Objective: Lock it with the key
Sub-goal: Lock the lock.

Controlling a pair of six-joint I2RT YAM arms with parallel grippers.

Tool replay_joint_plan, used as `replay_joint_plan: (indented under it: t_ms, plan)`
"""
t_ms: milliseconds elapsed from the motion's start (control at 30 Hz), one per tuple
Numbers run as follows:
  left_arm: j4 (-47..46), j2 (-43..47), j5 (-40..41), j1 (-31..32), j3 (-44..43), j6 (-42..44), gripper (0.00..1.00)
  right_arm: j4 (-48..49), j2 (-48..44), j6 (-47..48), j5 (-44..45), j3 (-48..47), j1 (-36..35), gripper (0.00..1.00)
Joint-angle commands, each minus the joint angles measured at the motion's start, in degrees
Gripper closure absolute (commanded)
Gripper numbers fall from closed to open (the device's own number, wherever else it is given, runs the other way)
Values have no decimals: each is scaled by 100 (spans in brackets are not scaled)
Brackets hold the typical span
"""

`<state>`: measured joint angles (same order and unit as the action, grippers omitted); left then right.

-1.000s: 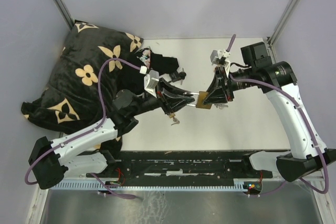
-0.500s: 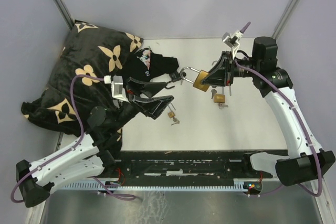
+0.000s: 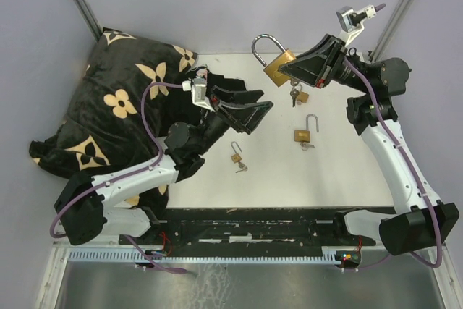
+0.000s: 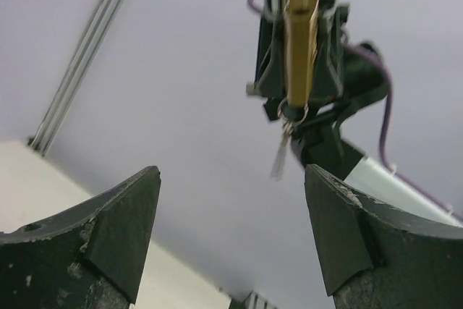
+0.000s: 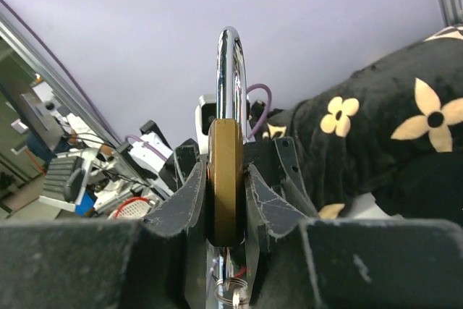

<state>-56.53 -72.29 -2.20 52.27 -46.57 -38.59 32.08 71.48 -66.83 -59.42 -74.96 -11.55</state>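
1. Brass now hangs in the air: the right gripper (image 3: 295, 72) has carried the brass padlock (image 3: 279, 69) up and away from where the two arms met a second ago, and its fingers are clamped flat on the lock's body.
2. The left gripper (image 3: 256, 111) has let go and pulled back. Its jaws stand wide with nothing between them, and its wrist view shows the padlock (image 4: 300, 34) well ahead of it and above.
3. The key bunch (image 3: 296, 94) dangles just under the right gripper, below the lock body, with no gripper touching it. This suggests the key work on this lock is finished or paused.
4. The shackle (image 3: 265, 45) points away from the right gripper's fingers. I cannot tell whether it is seated in the body.
5. Three other locks lie on the tabletop (image 3: 325, 171). A small open padlock (image 3: 304, 135) is below the right gripper, and a smaller padlock (image 3: 236, 157) is near the left gripper, on its near side.
6. A black flowered cushion (image 3: 123, 99) sits behind and beside the left gripper, crowding that arm's retreat. Nothing stands between the two grippers.
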Motion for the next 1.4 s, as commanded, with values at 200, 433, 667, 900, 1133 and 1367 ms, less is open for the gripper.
replay_joint_plan:
  t_ms: [200, 433, 667, 900, 1133, 1367]
  plan:
    - [-1221, -412, 88, 64, -1114, -481, 18, 1418, -355, -968, 592, 155, 6, 98]
    - [-1299, -840, -172, 167, -1529, -662, 33, 1429, -363, -981, 620, 257, 5, 98]
    - [-1170, -955, -251, 231, -1570, -696, 45, 1389, -376, -982, 626, 295, 4, 98]
    - [-936, -840, -144, 235, -1629, -541, 54, 1187, -514, -611, 347, 364, -3, 98]
    - [-573, -654, -435, 216, -1469, -233, 96, 313, -660, 121, -89, 164, 4, 91]
    - [241, -170, -905, 148, -1219, 192, 97, -836, -604, 815, -452, -278, 54, 63]
